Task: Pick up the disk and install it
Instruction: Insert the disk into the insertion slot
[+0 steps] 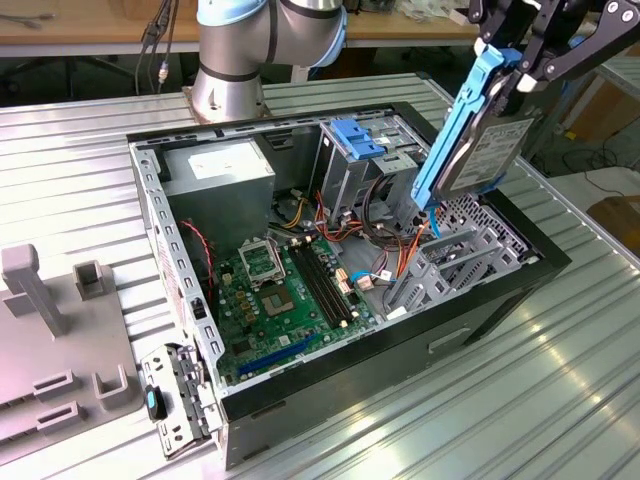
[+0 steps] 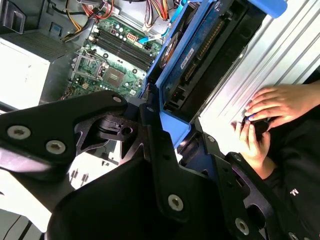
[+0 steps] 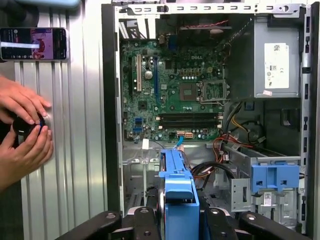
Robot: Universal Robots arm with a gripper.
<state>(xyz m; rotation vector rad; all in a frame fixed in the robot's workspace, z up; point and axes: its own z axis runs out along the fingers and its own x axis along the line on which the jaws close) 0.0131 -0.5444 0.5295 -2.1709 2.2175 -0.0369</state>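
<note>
Exterior view: disk (image 1: 492, 140) clamped in the closed claw (image 1: 508, 72), tilted in the air.
Held above the open computer case (image 1: 152, 215), lower end near the metal cage (image 1: 470, 238) at the exterior view's right. In the first wrist view, edge-on over the case, motherboard (image 3: 170, 95) beyond; a person's hands (image 3: 20, 102) on the table (image 3: 75, 160) beside the case.

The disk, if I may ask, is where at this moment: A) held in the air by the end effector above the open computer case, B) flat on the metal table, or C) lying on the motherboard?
A: the end effector grips the disk, tilted, above the computer case.
</note>
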